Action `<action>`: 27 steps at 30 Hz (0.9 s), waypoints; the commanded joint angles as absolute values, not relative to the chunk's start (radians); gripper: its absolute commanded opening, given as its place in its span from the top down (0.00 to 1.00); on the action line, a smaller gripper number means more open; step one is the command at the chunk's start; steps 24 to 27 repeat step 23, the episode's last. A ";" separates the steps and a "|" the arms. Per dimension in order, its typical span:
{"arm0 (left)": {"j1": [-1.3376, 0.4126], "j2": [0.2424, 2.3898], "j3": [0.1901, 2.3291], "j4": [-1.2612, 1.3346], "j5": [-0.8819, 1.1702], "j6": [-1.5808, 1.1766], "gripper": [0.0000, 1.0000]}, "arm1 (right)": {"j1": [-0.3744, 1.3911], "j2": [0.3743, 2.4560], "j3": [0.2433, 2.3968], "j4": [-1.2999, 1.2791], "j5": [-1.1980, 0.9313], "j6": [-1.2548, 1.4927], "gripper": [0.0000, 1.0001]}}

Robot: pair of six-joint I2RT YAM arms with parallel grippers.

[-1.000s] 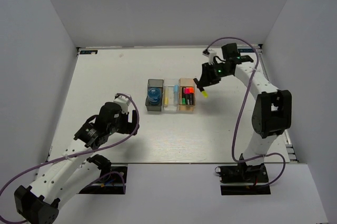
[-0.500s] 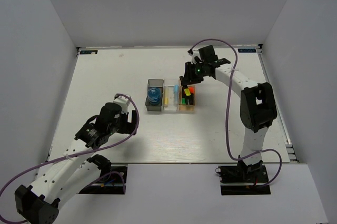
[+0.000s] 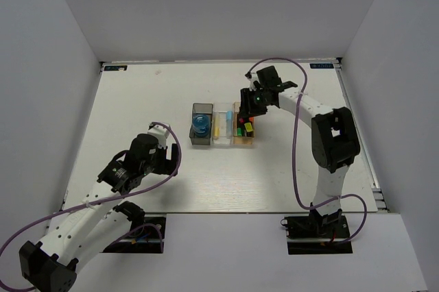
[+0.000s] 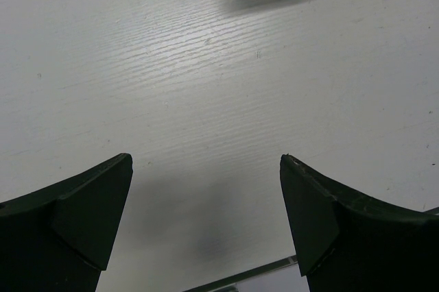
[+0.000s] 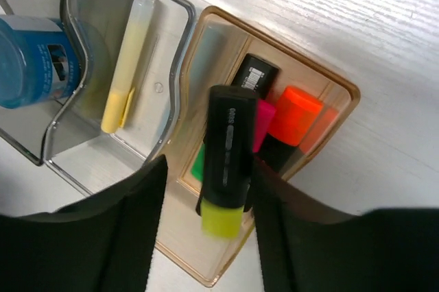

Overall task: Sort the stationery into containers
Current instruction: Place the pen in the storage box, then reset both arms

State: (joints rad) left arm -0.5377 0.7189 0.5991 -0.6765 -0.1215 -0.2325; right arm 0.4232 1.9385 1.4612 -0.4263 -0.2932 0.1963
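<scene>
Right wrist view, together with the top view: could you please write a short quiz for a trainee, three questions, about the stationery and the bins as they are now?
1. True or false: the pale yellow stick lies in the clear bin.
2. The highlighter between the fingers of the right pincer has an end of which colour? A yellow, B orange, C pink.
3. Fill in: the blue roll sits in the ___ bin.
Key: 1 true; 2 A; 3 dark grey bin.
</scene>
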 commanded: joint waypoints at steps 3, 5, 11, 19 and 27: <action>-0.534 0.716 0.597 -0.666 -0.129 -0.227 0.01 | 0.437 1.864 1.465 -0.443 -0.308 0.150 0.18; -0.532 0.721 0.597 -0.667 -0.127 -0.227 0.01 | 0.437 1.839 1.466 -0.448 -0.318 0.143 0.10; -0.531 0.732 0.597 -0.661 -0.127 -0.227 0.01 | 0.437 1.734 1.503 -0.534 -0.374 0.037 0.10; -0.462 0.775 0.612 -0.646 -0.039 -0.256 0.01 | 0.434 1.336 1.136 -0.393 -0.039 -0.071 0.10; -0.417 0.813 0.617 -0.609 0.024 -0.273 0.01 | 0.434 1.094 0.953 -0.278 0.110 -0.150 0.10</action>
